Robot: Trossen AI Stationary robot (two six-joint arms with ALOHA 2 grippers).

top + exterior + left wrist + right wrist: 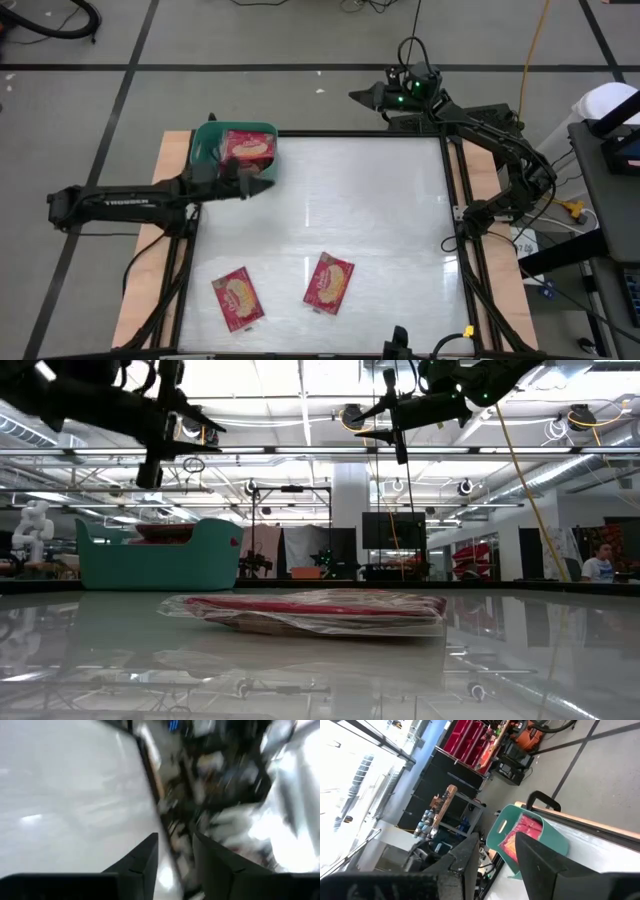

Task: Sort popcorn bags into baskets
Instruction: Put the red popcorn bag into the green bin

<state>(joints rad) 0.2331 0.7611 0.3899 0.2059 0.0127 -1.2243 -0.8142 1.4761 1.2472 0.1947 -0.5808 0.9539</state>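
Just beyond the left gripper (262, 184), touching distance at most, sits the teal basket (206, 140) at the table's far left corner; popcorn bags lie stacked inside it, red face up; the gripper hangs at the basket's near right corner, raised off the table (370, 210); its own wrist view shows the two dark fingers (145, 857) parted by a narrow gap with nothing between them; empty.

Well back toward the near edge from that gripper lie two more popcorn bags flat on the glossy table top; one (238, 298) nearly straight behind it, the other (329, 282) off to its right side; the two are apart, neither touched.

Right gripper (358, 96) waits off the table past the far edge, held high; fingers (540, 865) slightly apart, gripping nothing; the basket (530, 837) and its bags show ahead of it, well apart.
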